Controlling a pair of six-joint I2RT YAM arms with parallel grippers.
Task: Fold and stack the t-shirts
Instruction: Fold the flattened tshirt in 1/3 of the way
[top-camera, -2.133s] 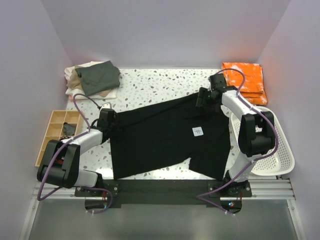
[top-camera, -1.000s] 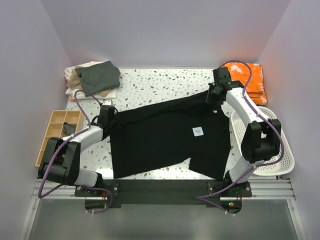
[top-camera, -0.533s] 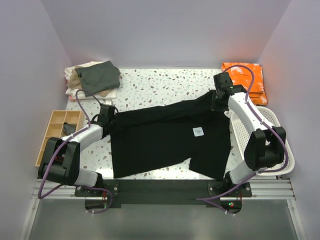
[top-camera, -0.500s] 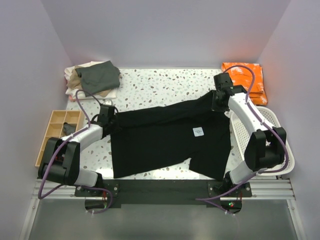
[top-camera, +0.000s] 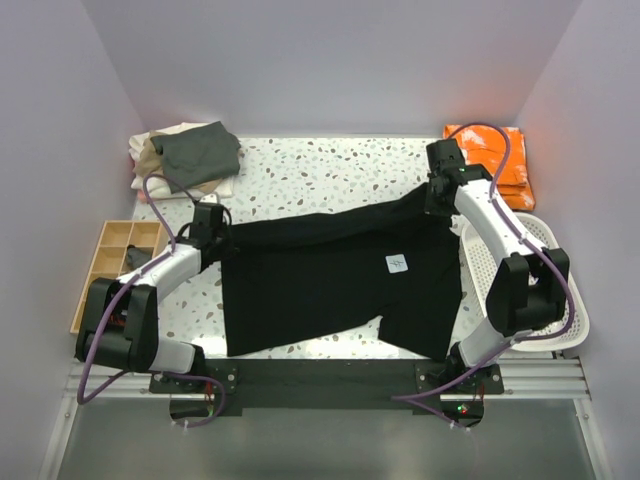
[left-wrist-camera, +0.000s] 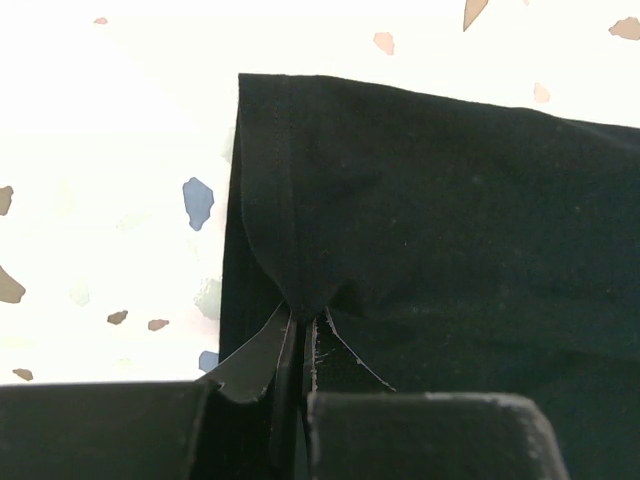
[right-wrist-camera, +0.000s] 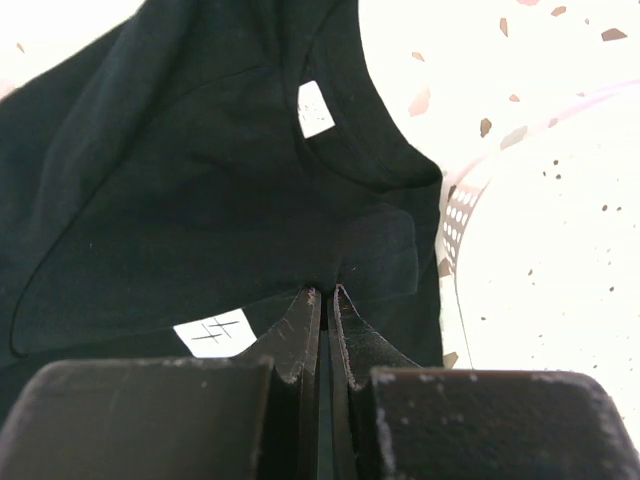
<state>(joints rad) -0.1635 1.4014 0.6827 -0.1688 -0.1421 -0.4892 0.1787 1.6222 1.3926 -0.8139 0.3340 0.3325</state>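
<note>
While the left gripper (left-wrist-camera: 300, 335) and right gripper (right-wrist-camera: 325, 300) clamp the black shirt (top-camera: 330, 280), its fold is barely begun; the stack (top-camera: 190, 155) awaits it.

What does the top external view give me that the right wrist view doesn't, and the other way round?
Only the top external view: the left gripper at the black t-shirt's left edge, the folded stack at far left, the orange cloth at far right, and the wooden tray. Only the right wrist view: the right gripper seen close, shut on a fold of black cloth, and a small neck label inside the collar. Both: the black t-shirt, its marked white patch and the white basket.
</note>
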